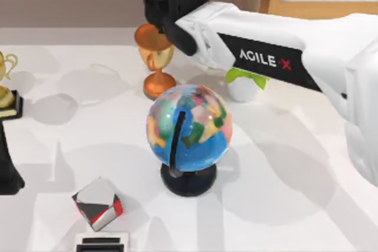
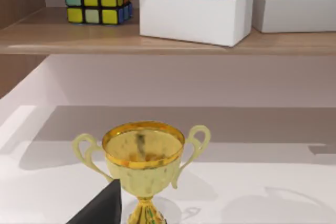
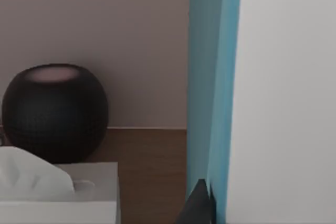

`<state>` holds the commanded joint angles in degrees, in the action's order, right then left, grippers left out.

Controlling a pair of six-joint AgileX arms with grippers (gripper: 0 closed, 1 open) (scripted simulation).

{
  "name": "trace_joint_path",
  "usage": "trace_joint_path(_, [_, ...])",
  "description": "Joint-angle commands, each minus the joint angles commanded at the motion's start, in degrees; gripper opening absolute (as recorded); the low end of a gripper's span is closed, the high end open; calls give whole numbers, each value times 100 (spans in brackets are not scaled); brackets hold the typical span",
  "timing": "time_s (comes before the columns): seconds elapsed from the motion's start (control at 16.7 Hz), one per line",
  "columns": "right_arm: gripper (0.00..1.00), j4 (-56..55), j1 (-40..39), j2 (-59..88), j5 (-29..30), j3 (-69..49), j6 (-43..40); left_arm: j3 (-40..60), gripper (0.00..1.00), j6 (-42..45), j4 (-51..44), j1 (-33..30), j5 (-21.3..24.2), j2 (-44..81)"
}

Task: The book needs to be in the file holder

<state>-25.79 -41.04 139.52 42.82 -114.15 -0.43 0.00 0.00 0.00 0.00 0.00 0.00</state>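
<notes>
Right wrist view has the white book with a teal-blue band (image 3: 252,87) upright in the right tool, apparently clamped, so carry it level, clear of the orange cup (image 1: 155,57) below.

The right pincer lies beyond the far edge of the top view, under the black wrist of the white AgileX arm (image 1: 277,57), so its fingers cannot be read. That arm covers part of the orange goblet-shaped cup (image 1: 155,63) and only the top of the small white pot with green leaves (image 1: 245,84). In the right wrist view the white book with a teal-blue band (image 3: 220,93) is cut off on three sides. The gold two-handled trophy (image 1: 6,81) is cropped at the bench's left edge. A white and black flat object (image 1: 101,241) at the near edge is too cropped to identify.
</notes>
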Motion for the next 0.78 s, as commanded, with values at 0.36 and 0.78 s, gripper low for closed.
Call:
trace_joint_path(0.36, [0,-23,11,-51,-36,108,90,0,100,0,0,0,0,0])
trace_joint_path(0.78, [0,11,85,-1287,-756,1603,1309,0,100,0,0,0,0,0])
